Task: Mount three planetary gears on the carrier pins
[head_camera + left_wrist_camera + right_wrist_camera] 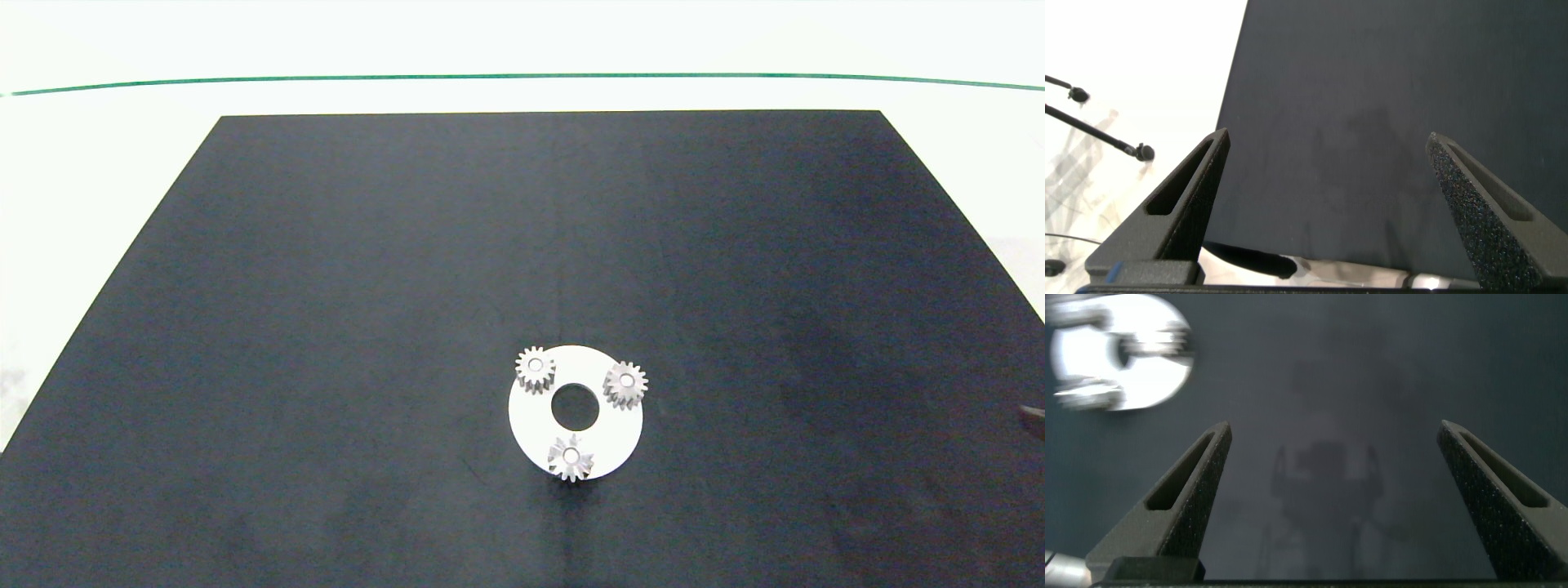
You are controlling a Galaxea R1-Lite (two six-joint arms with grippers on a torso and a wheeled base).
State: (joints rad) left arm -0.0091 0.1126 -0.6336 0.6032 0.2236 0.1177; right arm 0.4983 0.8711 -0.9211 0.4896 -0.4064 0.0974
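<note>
A flat white ring-shaped disc [539,416] lies on the black mat [326,286], near its front middle. Three small silvery planetary gears sit on it in a triangle: one at the far left [535,369], one at the far right [625,384], one at the near edge [571,458]. A pale pin top shows in each gear's centre hole. The disc [1147,376] shows blurred in the right wrist view, well away from my open right gripper [1331,482]. My left gripper [1327,196] is open over bare mat near the mat's edge. Only a sliver of the right arm [1035,414] enters the head view.
The mat lies on a white table [522,49] with a green line [522,77] across the back. Thin black cables [1094,131] show beyond the mat's edge in the left wrist view.
</note>
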